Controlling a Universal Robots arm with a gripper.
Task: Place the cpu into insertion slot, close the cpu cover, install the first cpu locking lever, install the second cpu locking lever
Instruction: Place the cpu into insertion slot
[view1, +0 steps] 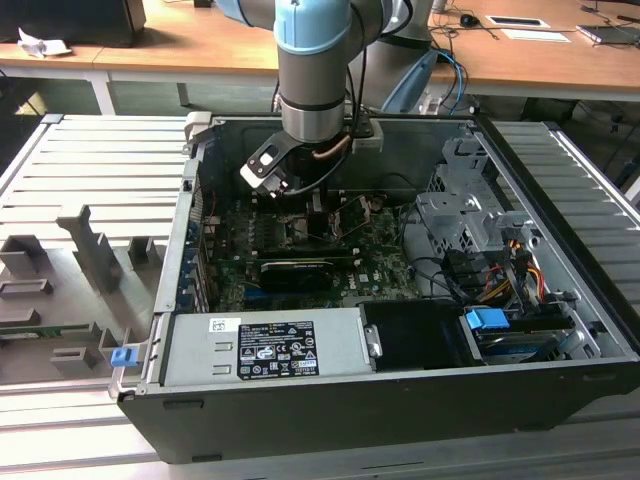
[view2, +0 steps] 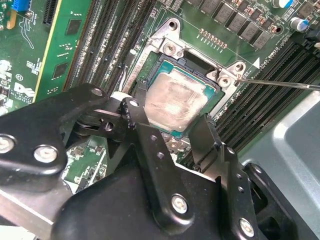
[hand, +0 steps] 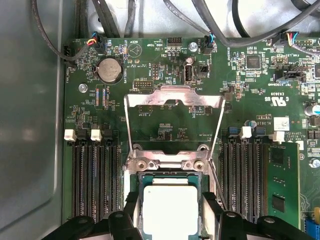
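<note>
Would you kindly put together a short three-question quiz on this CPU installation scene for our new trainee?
1. True or false: the cpu cover is closed over the cpu.
2. Which thing is the end effector nearest to? A. the coin cell battery B. the cpu C. the power supply box
3. Fill in: the cpu lies in the ___ on the motherboard.

Key:
1. False. The cpu cover is hinged open, away from the socket.
2. B.
3. socket.
</note>
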